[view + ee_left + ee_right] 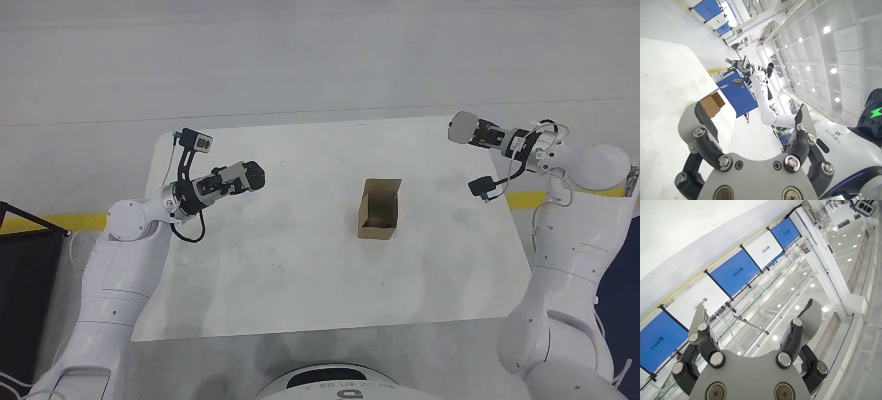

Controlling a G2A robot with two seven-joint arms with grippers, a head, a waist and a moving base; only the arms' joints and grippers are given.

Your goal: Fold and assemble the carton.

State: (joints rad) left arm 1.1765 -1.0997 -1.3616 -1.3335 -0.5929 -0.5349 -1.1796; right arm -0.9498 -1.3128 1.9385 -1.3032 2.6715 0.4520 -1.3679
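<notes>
carton [380, 208] stands open side up on the counter [260, 280], out ahead of the left gripper [252, 177] and roughly between the two grippers, touching neither. The left fingers [705, 121] are spread, nothing held. The right gripper [460, 127] is well apart from the carton. The right fingers [814, 317] are also spread and empty, aimed away from it at the wall panels [734, 273].

My read: the body looks squared up and the top flaps aren't closed yet, so the step in hand is a two-arm approach. How I'd run it:
- Set one pair of fingers against a side wall as a brace first. Light cardboard on a smooth counter will likely skid if pushed from one side alone.
- Fold with the other fingers pushing close to the crease, not the flap's tip, or the flap may bend mid-panel.
- Keep the fingers wide on the way in. If pinching a wall edge, go light, because it should crush easily.
- The right fingers need the bigger turn to face the carton, so start that arm early.

Can't confirm:
- The carton's bottom is hidden, so I can't tell whether it's locked.
- From the left wrist, one finger covers the carton's near corner. A small flap [723, 86] pokes out beyond it, shape unclear.
- The flap count at the rim is too small to make out from above.
</notes>
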